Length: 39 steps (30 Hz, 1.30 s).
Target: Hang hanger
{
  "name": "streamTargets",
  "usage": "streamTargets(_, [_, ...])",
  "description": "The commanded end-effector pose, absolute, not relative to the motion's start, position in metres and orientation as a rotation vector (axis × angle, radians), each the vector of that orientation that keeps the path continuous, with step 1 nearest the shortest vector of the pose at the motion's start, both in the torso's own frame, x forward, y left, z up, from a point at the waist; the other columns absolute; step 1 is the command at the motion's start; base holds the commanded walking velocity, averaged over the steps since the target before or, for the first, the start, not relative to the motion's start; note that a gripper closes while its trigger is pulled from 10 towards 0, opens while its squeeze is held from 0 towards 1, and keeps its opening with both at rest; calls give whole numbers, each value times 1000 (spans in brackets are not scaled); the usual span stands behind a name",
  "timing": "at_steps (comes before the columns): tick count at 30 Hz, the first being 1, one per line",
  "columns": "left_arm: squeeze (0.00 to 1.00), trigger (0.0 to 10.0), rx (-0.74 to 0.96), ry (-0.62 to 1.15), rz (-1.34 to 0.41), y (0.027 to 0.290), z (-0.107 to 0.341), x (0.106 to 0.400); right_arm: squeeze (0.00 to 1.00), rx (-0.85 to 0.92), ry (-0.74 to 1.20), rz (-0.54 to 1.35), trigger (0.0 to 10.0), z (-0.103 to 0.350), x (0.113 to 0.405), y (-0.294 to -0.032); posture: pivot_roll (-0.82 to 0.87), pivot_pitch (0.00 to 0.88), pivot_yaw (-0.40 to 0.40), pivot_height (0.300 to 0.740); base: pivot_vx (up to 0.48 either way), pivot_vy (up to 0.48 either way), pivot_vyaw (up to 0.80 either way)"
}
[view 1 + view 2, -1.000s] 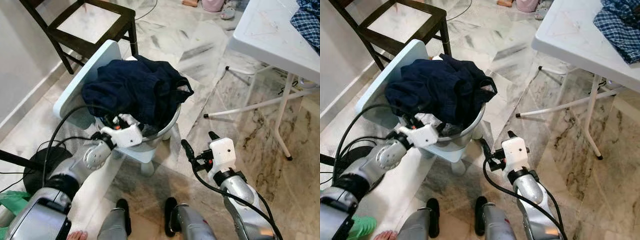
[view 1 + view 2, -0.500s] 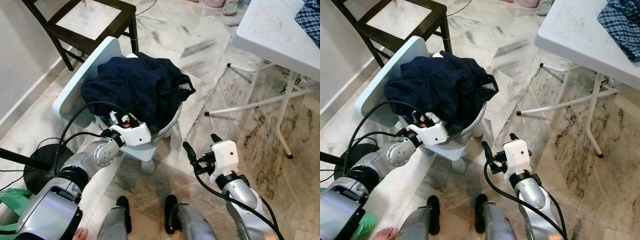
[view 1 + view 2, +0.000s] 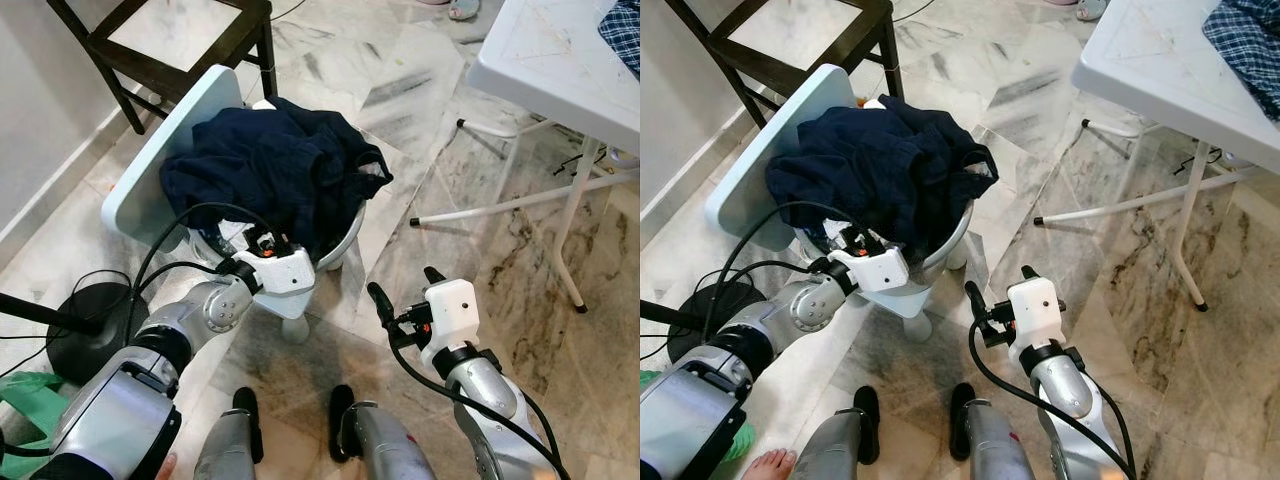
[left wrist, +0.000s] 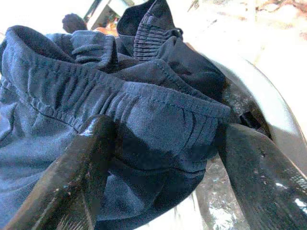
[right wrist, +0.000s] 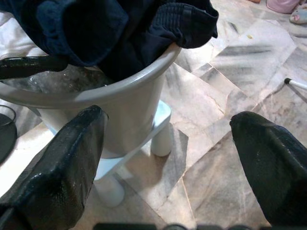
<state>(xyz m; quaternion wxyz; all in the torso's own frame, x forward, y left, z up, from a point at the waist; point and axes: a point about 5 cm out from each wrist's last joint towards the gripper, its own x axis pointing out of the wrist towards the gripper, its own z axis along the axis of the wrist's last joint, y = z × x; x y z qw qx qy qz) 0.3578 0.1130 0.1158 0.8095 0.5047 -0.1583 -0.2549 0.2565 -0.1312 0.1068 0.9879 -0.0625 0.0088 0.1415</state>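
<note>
white folding desk (image 3: pixel 560 70) stands at the right on the marble floor (image 3: pixel 420 180), well apart from the pale plastic basin (image 3: pixel 940 255) on its stool, which is heaped with dark navy clothing (image 3: pixel 275 170). left hand (image 4: pixel 158 158) is at the basin's near rim, fingers (image 4: pixel 79 177) spread wide around a fold of the navy cloth, not clamped. right hand (image 3: pixel 400 295) hovers over the floor beside the basin, wide open and empty; can't make out a hanger.

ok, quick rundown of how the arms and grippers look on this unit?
Both arms are silver metal with rounded joint housings. Each wrist carries a boxy white plastic housing, and black cables loop loosely along each arm. The left gripper shows small red-orange parts at its housing; the right gripper has two long black fingers. In the wrist views the fingers look thick, matt black and slightly scuffed.
</note>
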Motion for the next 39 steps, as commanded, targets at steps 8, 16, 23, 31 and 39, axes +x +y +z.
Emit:
streamTargets(8, [0, 0, 1108, -301, -563, 113, 108, 356, 0, -126, 41, 268, 10000, 103, 251, -134, -98, 409, -45, 740, 0, 0, 0])
streamTargets(16, [0, 0, 1112, -295, -558, 114, 107, 356, 0, -128, 39, 267, 10000, 104, 252, -134, -95, 409, -48, 740, 0, 0, 0])
streamTargets(23, [0, 0, 1114, -294, -553, 115, 107, 356, 0, -129, 38, 268, 10000, 104, 252, -134, -93, 409, -48, 740, 0, 0, 0])
streamTargets(31, [0, 0, 1115, -301, -536, 116, 110, 358, 0, -128, 38, 268, 10000, 104, 253, -133, -85, 404, -47, 740, 0, 0, 0])
streamTargets(39, [0, 0, 1099, -330, -498, 119, 117, 360, 0, -126, 34, 277, 10000, 104, 257, -131, -69, 400, -51, 740, 0, 0, 0])
